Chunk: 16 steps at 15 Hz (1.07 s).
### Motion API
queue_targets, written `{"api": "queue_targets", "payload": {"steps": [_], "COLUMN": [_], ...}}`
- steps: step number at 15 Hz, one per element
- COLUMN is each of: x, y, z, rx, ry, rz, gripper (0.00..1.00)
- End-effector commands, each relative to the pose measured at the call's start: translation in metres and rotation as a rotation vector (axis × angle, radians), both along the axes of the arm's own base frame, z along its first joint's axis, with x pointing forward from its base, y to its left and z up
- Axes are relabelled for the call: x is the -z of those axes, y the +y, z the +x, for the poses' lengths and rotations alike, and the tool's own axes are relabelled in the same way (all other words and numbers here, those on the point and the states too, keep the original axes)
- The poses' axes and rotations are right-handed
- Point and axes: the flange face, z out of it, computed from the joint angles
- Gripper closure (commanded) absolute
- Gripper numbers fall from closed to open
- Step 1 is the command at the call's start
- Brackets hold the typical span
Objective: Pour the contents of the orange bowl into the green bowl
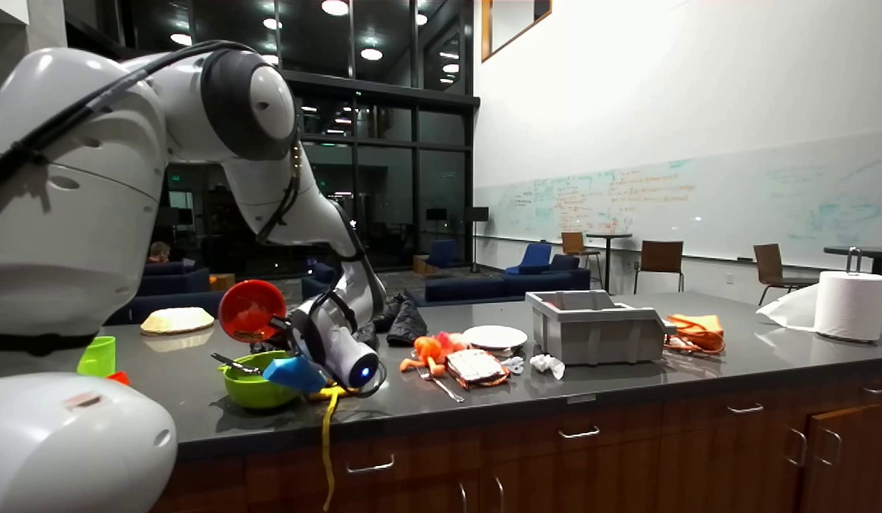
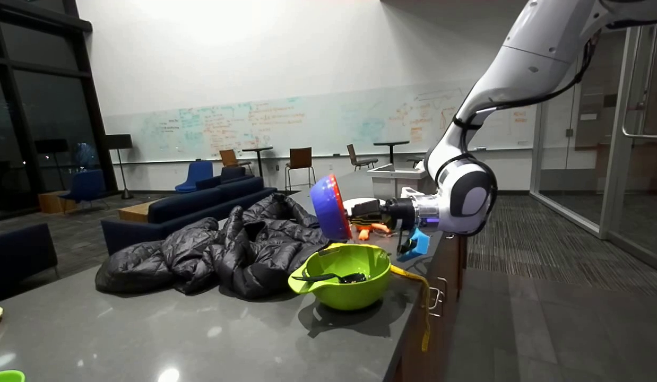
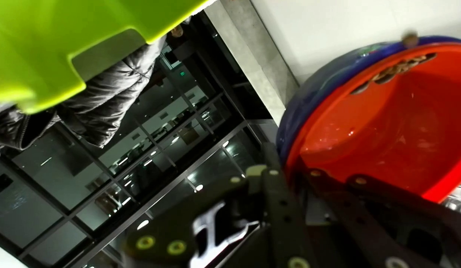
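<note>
The orange bowl [image 1: 254, 308] is glossy red-orange inside and blue-purple outside, as an exterior view [image 2: 328, 208] also shows. It is tipped steeply on its side above the green bowl [image 1: 259, 390], apart from it. My gripper [image 3: 290, 163] is shut on the rim of the orange bowl [image 3: 394, 126]. Brown bits [image 3: 398, 70] lie along its inner side near the rim, and one blurred bit [image 3: 410, 39] is at the edge. The green bowl [image 2: 349, 294] stands upright on the counter with a black spoon [image 2: 328, 277] and a few small bits in it.
A black jacket [image 2: 243, 249] lies beside the green bowl. A yellow tape [image 1: 328, 442] hangs over the counter's front edge. Orange items [image 1: 428, 350], a fork [image 1: 444, 388], a white plate [image 1: 494, 336] and a grey bin [image 1: 598, 335] stand further along. A green cup [image 1: 97, 356] is near the arm base.
</note>
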Motion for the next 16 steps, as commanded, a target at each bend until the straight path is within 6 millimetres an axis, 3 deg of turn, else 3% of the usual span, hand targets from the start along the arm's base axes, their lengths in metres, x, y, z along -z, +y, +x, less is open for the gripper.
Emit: {"api": "queue_targets", "payload": {"steps": [1, 10, 16], "x": [0.001, 0.009, 0.006], "y": [-0.001, -0.011, -0.018], "z": [0.01, 0.062, 0.081], "rx": [-0.014, 0.012, 0.011], "ry": [0.015, 0.047, 0.098], "rz": [0.03, 0.062, 0.119], "gripper": [0.98, 0.98, 0.98]}}
